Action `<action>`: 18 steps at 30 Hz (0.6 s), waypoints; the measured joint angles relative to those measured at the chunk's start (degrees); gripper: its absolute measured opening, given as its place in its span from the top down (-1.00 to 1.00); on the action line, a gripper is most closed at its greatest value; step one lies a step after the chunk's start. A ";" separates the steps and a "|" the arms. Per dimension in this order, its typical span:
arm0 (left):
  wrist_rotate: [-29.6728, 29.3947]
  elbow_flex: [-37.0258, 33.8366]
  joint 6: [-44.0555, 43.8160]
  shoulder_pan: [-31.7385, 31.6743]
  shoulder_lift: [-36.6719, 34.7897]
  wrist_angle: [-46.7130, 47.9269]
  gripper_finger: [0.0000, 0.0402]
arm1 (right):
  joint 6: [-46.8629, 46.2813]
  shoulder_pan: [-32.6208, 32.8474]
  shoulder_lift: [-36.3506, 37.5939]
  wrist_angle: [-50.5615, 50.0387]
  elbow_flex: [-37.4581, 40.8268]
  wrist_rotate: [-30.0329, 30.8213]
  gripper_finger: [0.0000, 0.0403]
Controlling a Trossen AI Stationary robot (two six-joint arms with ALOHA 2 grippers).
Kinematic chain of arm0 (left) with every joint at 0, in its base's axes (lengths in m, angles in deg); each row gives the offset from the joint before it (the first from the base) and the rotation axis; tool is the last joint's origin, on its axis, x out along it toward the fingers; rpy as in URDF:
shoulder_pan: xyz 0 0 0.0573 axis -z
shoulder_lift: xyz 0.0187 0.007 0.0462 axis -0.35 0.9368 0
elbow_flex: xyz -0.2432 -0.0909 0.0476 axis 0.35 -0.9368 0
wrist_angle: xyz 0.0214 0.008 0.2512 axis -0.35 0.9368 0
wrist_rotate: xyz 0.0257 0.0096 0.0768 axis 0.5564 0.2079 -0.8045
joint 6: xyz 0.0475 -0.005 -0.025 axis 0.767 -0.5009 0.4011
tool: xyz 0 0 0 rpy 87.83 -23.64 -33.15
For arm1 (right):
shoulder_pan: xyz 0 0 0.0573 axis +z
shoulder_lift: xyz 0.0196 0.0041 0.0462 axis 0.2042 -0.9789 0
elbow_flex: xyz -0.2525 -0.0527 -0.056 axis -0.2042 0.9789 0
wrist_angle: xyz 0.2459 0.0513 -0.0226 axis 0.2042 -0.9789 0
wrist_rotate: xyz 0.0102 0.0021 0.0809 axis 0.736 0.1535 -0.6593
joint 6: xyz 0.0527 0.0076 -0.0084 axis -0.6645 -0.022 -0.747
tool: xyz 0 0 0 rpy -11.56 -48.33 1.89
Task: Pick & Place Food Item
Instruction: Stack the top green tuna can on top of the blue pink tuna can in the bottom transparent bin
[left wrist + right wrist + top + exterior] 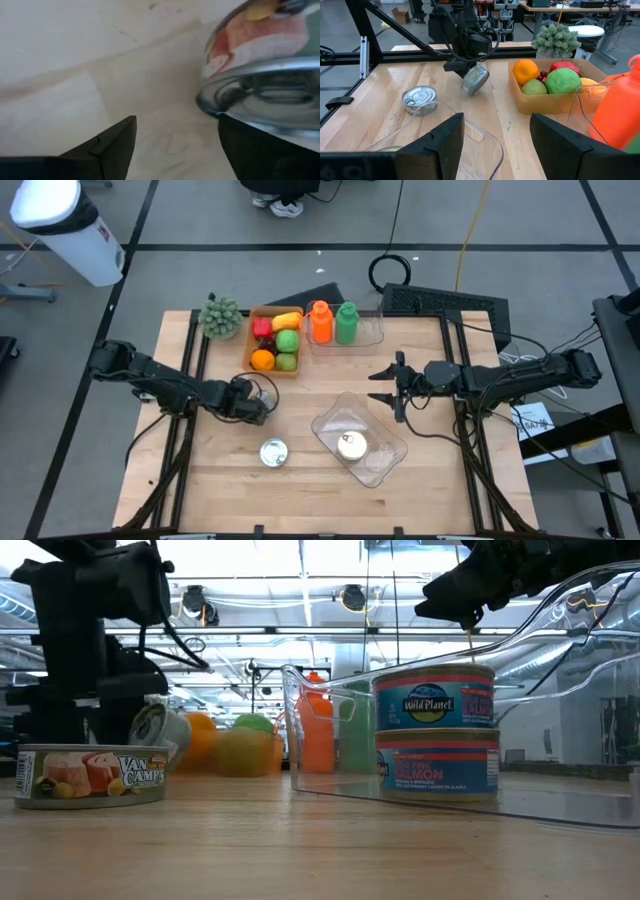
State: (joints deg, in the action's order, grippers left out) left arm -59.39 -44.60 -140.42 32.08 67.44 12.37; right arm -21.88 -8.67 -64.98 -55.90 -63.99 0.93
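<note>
1. Our left tool (258, 402) is right beside a can (474, 80) on the desk (220, 470). The can is tipped, so its flat lid leans down toward the desk. We can see this best from the right wrist view.

2. The fingers of the left tool are partly apart, and there is nothing between them. In the left wrist view one dark finger (260, 150) sits right under the can's shiny rim.

3. The clear tray (385, 460) is where the cans seem to go. It lies to the right of the left tool, across a bare bit of desk. Two cans already sit in it, one stacked on the other: the top can (433, 700) and the bottom can (437, 762).

4. So we think the tipped can has to travel sideways to the right, over the tray's near wall, and then come down. It may need turning flat first, so it stands well.

5. Another can (273, 452) stands by itself on the desk, just in front of the left tool. It is not in the tray yet.

6. Our right tool (395, 388) hangs in the air near the tray's back edge. Its fingers are apart and hold nothing.

7. The right tool is nearer to the tray, but the left tool is beside the tipped can.

8. The fruit box (250, 345) and the bottles (333, 322) sit at the back, away from this move.
</note>
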 joint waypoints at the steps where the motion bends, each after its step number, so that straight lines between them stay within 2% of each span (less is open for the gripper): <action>1: -0.56 0.00 0.00 0.00 0.00 0.55 -0.42 | 0.02 -0.02 0.00 0.02 0.00 0.00 -0.05; 7: -3.00 0.00 -3.46 0.35 0.00 7.69 -0.42 | 0.11 -0.02 0.00 0.00 0.00 -0.01 -0.05; 14: -3.61 0.07 -6.99 2.02 -0.21 9.28 -0.42 | 0.11 -0.01 0.00 0.00 0.00 -0.02 -0.05; 18: -3.26 2.27 -10.91 3.88 -3.47 16.03 -0.42 | 0.11 -0.02 0.00 0.00 0.00 -0.02 -0.05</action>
State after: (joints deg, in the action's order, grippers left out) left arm -62.65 -42.33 -151.34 35.96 63.97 28.39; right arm -21.77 -8.69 -64.98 -55.90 -63.99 0.91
